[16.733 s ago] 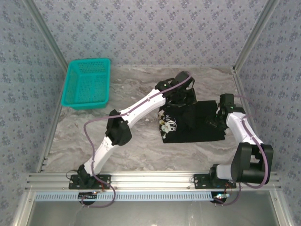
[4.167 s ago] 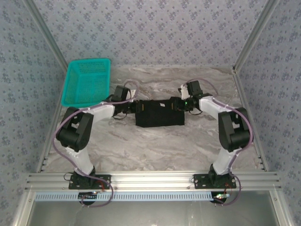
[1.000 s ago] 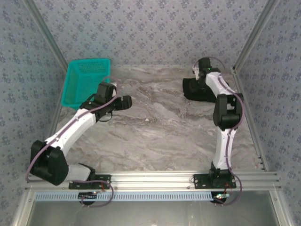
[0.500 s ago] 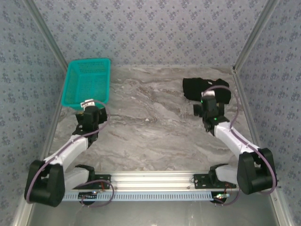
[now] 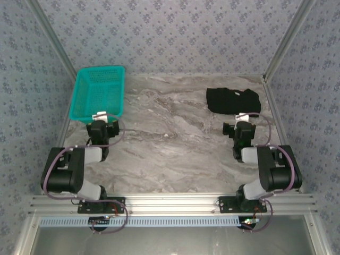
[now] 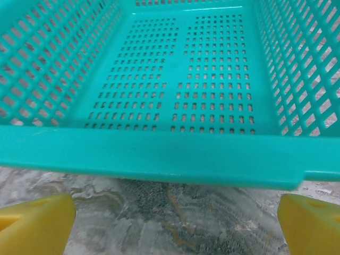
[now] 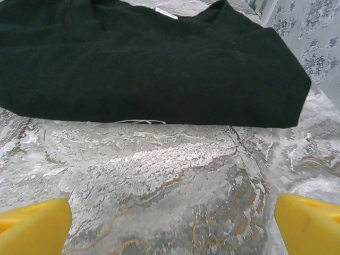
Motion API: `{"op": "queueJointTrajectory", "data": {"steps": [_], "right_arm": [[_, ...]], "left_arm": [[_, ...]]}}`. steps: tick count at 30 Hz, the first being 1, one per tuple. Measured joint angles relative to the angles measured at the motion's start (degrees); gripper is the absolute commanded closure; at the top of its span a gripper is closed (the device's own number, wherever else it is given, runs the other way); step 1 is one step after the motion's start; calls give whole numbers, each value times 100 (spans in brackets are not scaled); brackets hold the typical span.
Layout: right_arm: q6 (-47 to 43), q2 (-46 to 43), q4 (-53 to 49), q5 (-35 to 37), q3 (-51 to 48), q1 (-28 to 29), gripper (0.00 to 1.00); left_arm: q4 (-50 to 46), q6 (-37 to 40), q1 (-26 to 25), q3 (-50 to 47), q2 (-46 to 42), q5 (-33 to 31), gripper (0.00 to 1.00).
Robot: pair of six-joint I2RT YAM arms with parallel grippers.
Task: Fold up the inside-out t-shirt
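T-shirt (image 5: 234, 101) lies as flat black folded bundle, far right of worktop (image 5: 175, 143), near corner. Right end effector (image 7: 172, 223) released, fingers wide, near bundle, not touching. Left end effector (image 6: 175, 223) released too, facing teal basket (image 5: 98, 93). Cloth looks soft, light, limp; probably sags if lifted mid-fold. Better to pinch edge through all layers.

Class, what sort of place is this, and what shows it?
Probably a robot test cell: left arm and right arm bolted to an aluminium rail, wallpapered panels boxing in a marble-look table, with a folded t-shirt and teal basket.
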Motion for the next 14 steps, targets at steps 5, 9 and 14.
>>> {"op": "queueJointTrajectory", "data": {"steps": [5,9,14], "right_arm": [[7,74,118,-273,7,-170,0],[9,74,131,-509,15,-245,0],[9,74,127,-651,20,-251,0]], "left_arm": [[153,-7,317,2,238,455,2],[238,-4,310,7,238,612,2],[313,-4,313,7,238,649,2]]}}
